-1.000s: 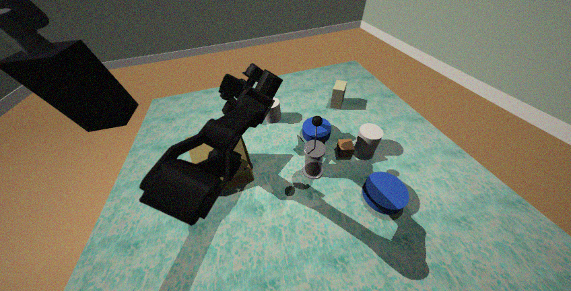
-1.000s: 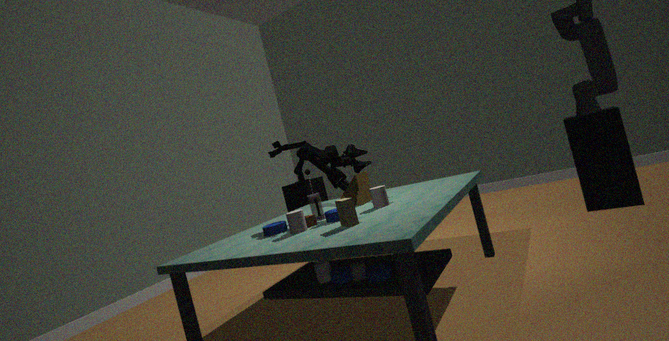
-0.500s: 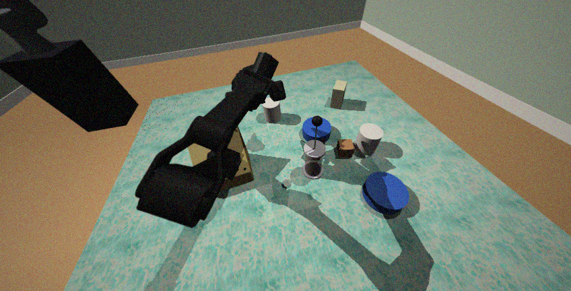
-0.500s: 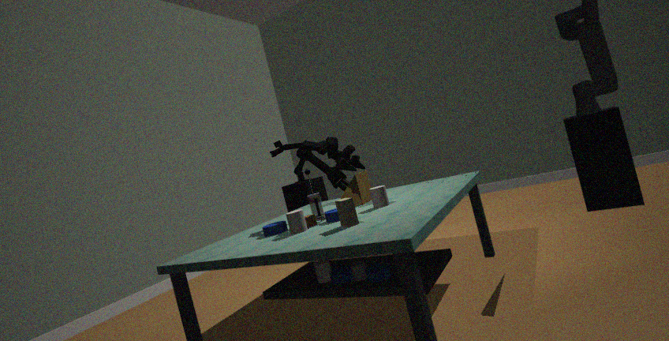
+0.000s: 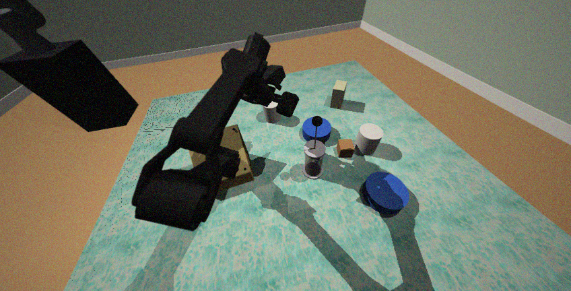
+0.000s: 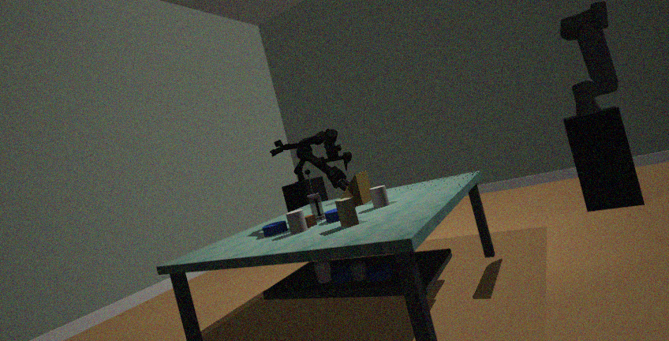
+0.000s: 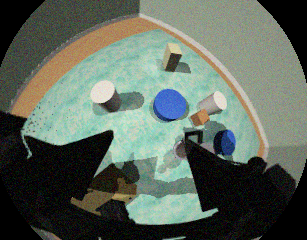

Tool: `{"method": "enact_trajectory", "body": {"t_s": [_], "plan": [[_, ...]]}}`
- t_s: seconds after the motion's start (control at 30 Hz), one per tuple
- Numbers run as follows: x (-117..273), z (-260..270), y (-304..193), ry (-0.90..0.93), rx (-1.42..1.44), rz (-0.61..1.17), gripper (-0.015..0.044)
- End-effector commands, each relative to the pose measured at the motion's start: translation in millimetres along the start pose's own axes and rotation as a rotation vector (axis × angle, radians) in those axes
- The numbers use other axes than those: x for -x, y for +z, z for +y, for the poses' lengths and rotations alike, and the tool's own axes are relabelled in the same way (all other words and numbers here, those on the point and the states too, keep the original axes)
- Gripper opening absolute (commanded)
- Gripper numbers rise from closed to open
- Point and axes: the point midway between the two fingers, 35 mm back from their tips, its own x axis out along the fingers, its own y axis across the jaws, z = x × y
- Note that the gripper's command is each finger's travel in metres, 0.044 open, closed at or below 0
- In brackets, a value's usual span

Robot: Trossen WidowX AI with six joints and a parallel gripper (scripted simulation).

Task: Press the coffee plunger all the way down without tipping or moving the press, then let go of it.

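From the top, your gripper (image 5: 280, 93) hangs wide apart and empty over the white cup (image 5: 271, 112), the coffee press (image 5: 313, 159) upright beside the blue disc (image 5: 316, 128) and orange cube (image 5: 345, 147), while the wrist view shows fingers framing those same obstacles.

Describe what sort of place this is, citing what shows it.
Probably a bare indoor test room: plain walls, orange floor, one teal table carrying a robot arm, a coffee press and scattered blocks and cylinders.

- The teal table (image 5: 440, 223) carried the coffee press (image 5: 313, 162), two blue discs (image 5: 386, 192), two pale cylinders (image 5: 369, 137).
- Also tan blocks (image 5: 339, 93), a small brown cube (image 5: 345, 147), the arm's base (image 5: 176, 199).
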Motion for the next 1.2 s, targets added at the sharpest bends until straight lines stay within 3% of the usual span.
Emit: {"method": "enact_trajectory", "body": {"t_s": [0.0, 0.4, 0.77, 1.17], "plan": [[50, -64, 7, -0.352, -0.362, -0.11, 0.044], [114, -115, 17, -0.628, -0.661, -0.408, 0.044], [65, -111, -15, -0.627, -0.661, -0.409, 0.044], [54, -114, -14, -0.618, -0.665, -0.399, 0.044]]}}
